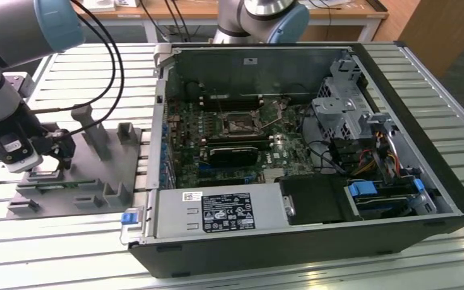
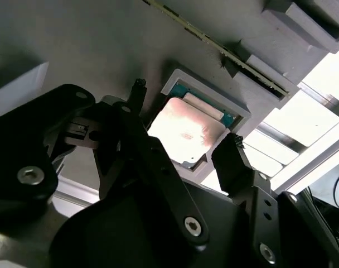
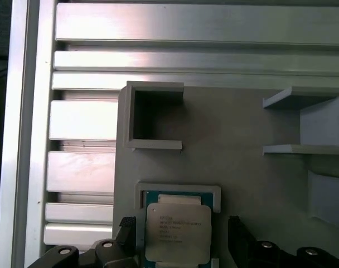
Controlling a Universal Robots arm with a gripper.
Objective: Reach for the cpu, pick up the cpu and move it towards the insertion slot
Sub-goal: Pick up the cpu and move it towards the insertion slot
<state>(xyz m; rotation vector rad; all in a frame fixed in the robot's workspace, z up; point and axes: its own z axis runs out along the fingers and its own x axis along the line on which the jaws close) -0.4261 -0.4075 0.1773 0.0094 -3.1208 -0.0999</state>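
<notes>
the cpu (image 3: 178, 231) lies flat in a shallow square nest (image 3: 178, 188) on the grey fixture plate (image 3: 231, 139). its silver top faces up and its edges run parallel to the nest's low rim. being square, it has no long axis to speak of. a narrow band of green board shows between the silver top and the rim.

the gripper (image 3: 180, 226) hangs right over the nest with its jaws spread wide and holding nothing. its black fingers (image 3: 127, 229) stand just beside two opposite sides of the nest, each clear of the chip. the space above the nest is open.

near the nest a hollow grey block (image 3: 153, 114) rises from the plate. well apart from the nest, past grey posts (image 1: 95, 130), the insertion slot (image 1: 238, 124) sits inside the open computer case (image 1: 425, 181) on the slatted tabletop (image 1: 70, 241).
</notes>
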